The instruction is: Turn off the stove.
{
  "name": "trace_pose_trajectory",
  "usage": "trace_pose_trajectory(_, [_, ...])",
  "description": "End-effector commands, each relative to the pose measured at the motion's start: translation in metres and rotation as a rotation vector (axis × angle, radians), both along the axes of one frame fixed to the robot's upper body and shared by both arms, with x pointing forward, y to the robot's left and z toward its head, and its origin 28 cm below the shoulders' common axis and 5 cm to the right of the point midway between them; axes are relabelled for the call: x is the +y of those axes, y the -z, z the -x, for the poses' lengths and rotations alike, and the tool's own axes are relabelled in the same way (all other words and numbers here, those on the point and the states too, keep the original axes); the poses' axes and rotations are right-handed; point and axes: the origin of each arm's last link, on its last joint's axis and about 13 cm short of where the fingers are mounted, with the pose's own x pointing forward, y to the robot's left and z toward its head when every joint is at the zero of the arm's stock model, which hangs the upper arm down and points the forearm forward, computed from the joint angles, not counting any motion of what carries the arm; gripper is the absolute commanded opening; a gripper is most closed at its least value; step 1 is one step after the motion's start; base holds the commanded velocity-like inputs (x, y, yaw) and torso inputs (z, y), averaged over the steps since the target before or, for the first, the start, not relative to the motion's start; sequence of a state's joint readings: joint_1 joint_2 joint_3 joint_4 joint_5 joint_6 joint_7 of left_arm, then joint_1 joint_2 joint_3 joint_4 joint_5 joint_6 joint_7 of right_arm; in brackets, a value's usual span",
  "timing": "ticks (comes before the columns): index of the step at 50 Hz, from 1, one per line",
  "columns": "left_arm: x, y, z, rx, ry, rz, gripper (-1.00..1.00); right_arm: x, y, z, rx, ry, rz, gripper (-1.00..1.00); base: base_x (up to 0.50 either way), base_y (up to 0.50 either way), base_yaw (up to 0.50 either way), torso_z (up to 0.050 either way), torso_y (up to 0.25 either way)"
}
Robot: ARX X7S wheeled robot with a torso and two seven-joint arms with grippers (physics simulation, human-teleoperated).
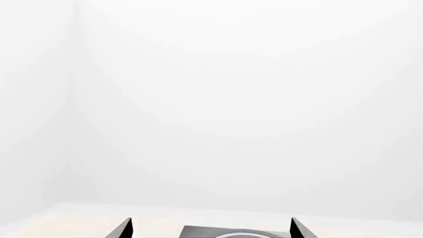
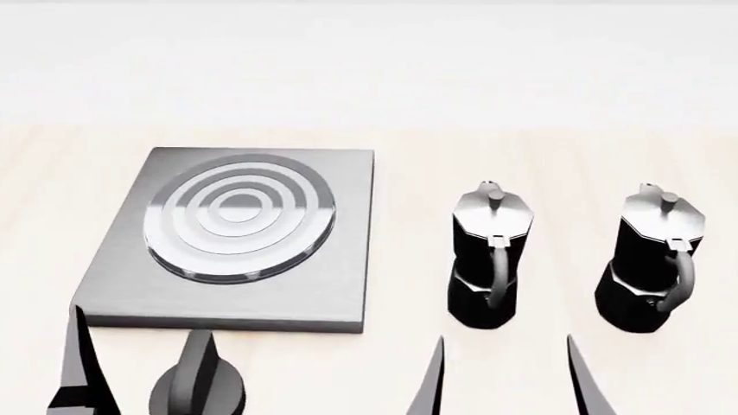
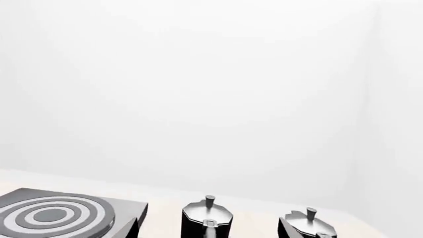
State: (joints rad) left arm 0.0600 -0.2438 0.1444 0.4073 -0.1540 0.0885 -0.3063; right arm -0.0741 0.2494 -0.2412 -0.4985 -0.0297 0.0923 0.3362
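Note:
The stove (image 2: 334, 259) is a flat grey metal slab with a ringed round burner (image 2: 240, 216), at the left of the head view. Its black round knob (image 2: 231, 396) sits on the table in front of the slab, at the frame's lower edge. My left gripper (image 2: 141, 367) is open. The one fingertip in view is left of the knob. It does not touch the knob. In the left wrist view the left gripper (image 1: 211, 229) is open with the stove (image 1: 198, 231) ahead. My right gripper (image 2: 507, 380) is open and empty near the moka pots.
Two black moka pots with silver lids (image 2: 490, 259) (image 2: 655, 259) stand upright to the right of the stove on the light wooden table (image 2: 554, 156). The right wrist view shows both pots (image 3: 207, 220) (image 3: 310, 225), the stove (image 3: 59, 215) and the white wall.

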Motion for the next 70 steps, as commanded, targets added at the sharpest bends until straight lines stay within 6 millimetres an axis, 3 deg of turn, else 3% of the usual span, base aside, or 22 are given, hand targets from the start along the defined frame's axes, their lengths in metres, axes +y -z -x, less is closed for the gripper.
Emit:
trace_pose_trajectory(1, [0.0, 0.001, 0.0, 0.004, 0.0, 0.001, 1.0, 0.0, 0.001, 0.0, 0.009, -0.005, -0.002, 1.0, 0.0, 0.0, 0.0, 0.0, 0.0])
trace_pose_trajectory(40, [0.0, 0.0, 0.001, 0.002, 0.009, 0.006, 1.0, 0.001, 0.003, -0.001, 0.013, -0.012, -0.013, 1.0, 0.0, 0.0, 0.0, 0.0, -0.222])
trace_pose_trajectory(57, [-0.001, -0.003, 0.004, 0.007, 0.021, 0.028, 1.0, 0.0, 0.003, -0.001, 0.013, -0.012, -0.015, 1.0, 0.0, 0.0, 0.0, 0.0, -0.082])
trace_pose_trajectory(64, [-0.006, -0.012, 0.008, -0.019, 0.056, 0.035, 1.0, 0.0, 0.003, -0.001, 0.017, -0.011, -0.016, 1.0, 0.0, 0.0, 0.0, 0.0, 0.0])
trace_pose_trajectory(70, [-0.016, -0.032, 0.011, -0.042, 0.116, 0.06, 1.0, 0.0, 0.003, -0.001, 0.017, -0.011, -0.016, 1.0, 0.0, 0.0, 0.0, 0.0, 0.0])
